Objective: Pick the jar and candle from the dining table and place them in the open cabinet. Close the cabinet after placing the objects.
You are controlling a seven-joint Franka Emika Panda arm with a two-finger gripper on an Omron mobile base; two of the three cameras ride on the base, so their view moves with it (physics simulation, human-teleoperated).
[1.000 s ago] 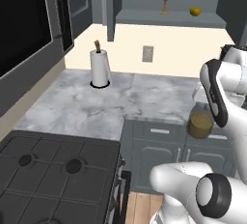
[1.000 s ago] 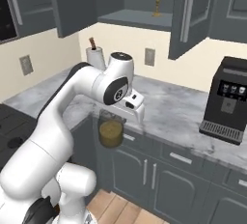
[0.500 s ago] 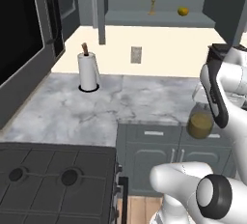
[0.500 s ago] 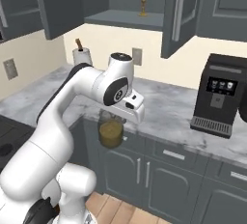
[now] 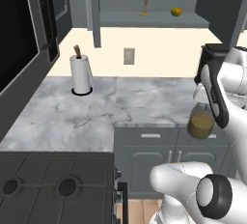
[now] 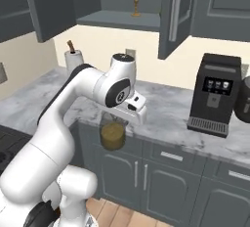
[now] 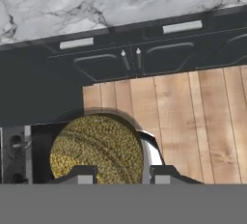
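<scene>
Carrying the jar (image 6: 112, 134) pinched in my pincer (image 7: 118, 174), I hold it low in front of the bench (image 5: 96, 107) edge, ready to lift toward the open cabinet (image 5: 149, 19), where the candle (image 5: 145, 1) already stands.

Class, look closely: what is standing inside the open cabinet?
On the cabinet shelf stand the candle and a small yellow fruit. The door covers the fruit in the right base view.

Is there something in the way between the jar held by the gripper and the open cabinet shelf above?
Nothing visible blocks it. The gripper holds the jar in front of the counter edge, below the open cabinet. Its doors stand open; the candle sits on the shelf, with free shelf space to its left.
</scene>
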